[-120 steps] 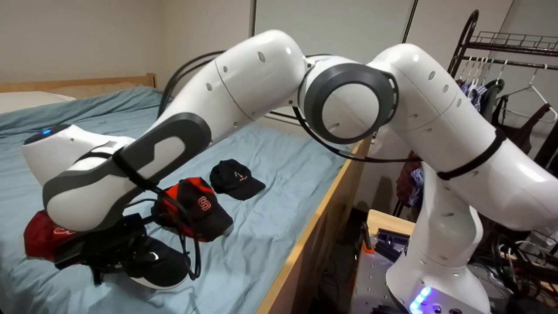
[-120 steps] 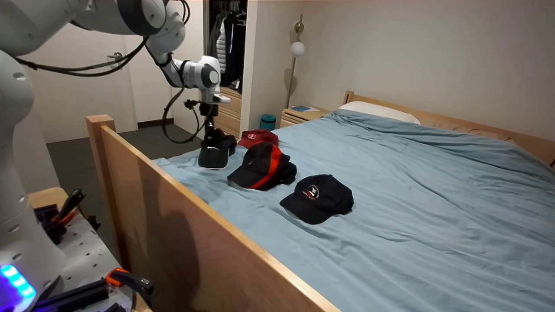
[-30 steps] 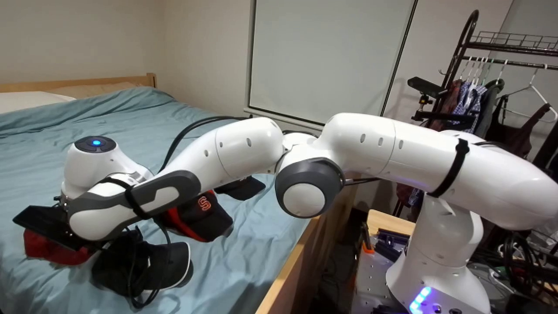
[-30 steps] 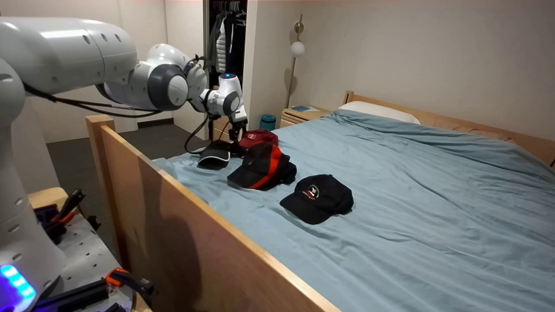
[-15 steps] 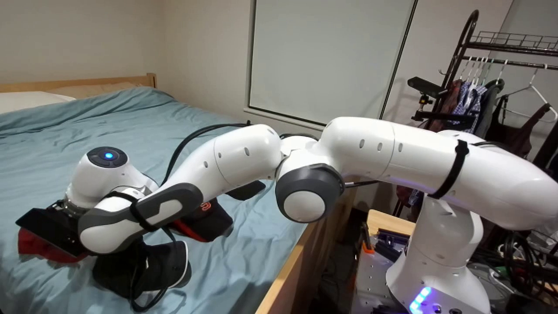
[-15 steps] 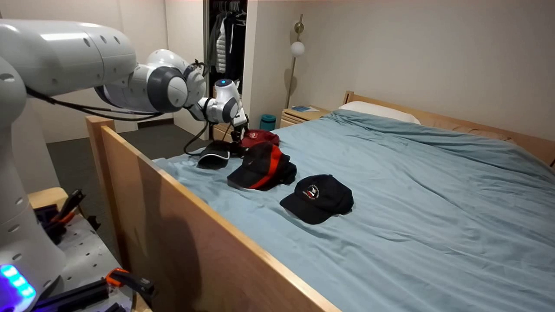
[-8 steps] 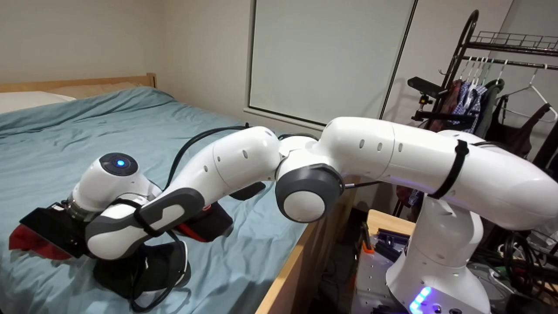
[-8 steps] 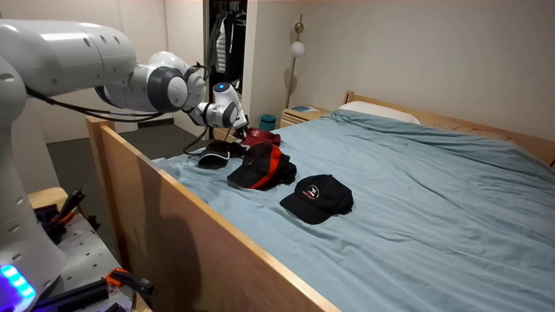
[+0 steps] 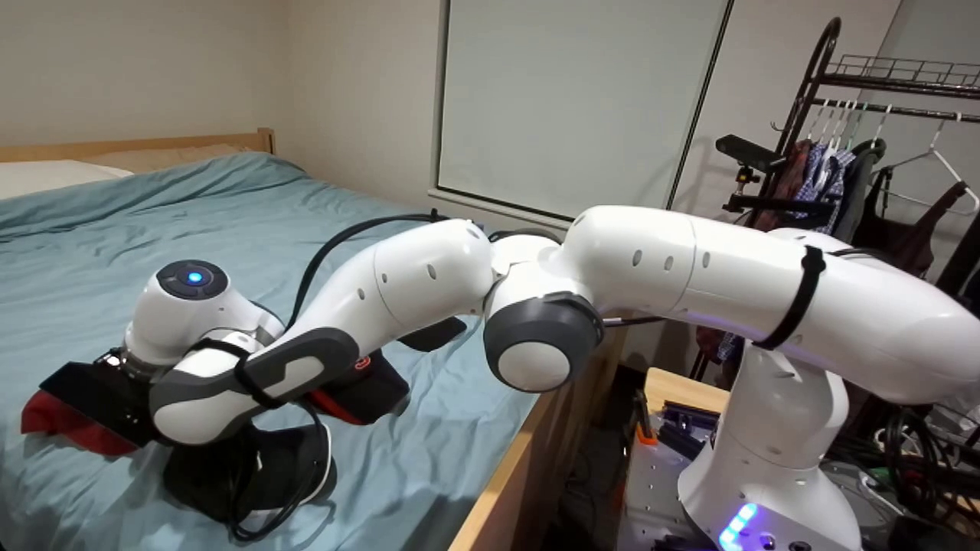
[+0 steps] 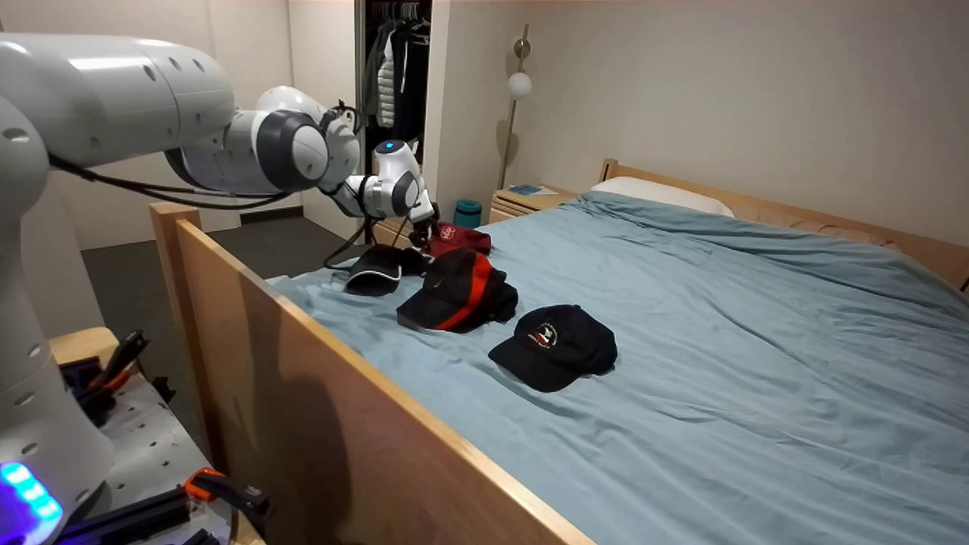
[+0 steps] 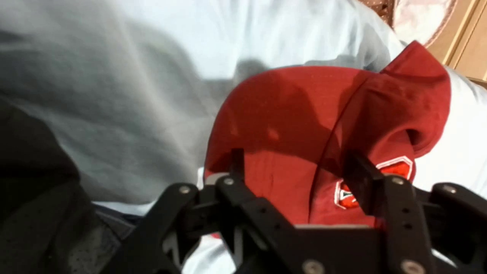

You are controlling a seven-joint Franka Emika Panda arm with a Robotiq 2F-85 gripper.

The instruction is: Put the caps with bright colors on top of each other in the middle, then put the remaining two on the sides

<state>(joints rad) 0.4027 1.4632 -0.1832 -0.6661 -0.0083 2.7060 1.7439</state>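
- Black, with its fingers standing well apart, the end effector is over the red cap in the wrist view; it appears to have hold of nothing, and whether a fingertip touches the cloth I cannot tell
- Between the fingers show the red cap's brim and the seam where it meets the creased crown; its white-edged patch is partly covered by one finger
- In both exterior views the red cap lies on the blue sheet, right at the end effector; in an exterior view a flat black housing hides much of it
- Near both lies a black cap with a white-edged brim, also on the sheet
- Next in the row the black-and-red cap rests on the sheet, brim toward the wooden footboard; whether it touches the red cap behind it I cannot tell
- At the end of the row, well apart from the end effector, sits the dark cap with a round emblem, a small red mark in that emblem
- White, the arm reaches out over the sheet, a blue light glowing near its end
- Farther off are a white pillow, a lamp by the wall and hanging clothes
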